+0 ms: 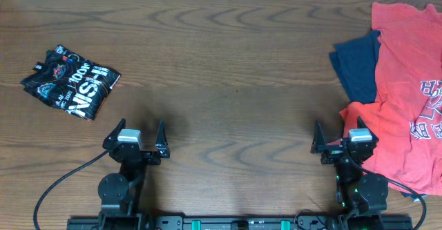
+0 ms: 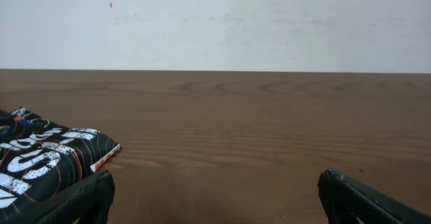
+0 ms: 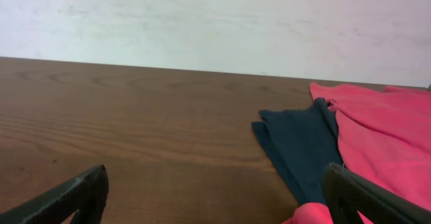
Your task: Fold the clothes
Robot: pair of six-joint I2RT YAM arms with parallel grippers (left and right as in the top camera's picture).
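Note:
The black jersey with orange-red lines and white lettering lies folded into a small packet at the far left of the table. Its edge also shows at the lower left of the left wrist view. My left gripper is open and empty near the front edge, to the right of and nearer than the jersey. My right gripper is open and empty at the front right, beside the red T-shirt.
A red T-shirt with lettering lies spread at the right edge, over a plain navy garment. Both show in the right wrist view, the T-shirt and the navy garment. Bare wooden table lies between the two piles.

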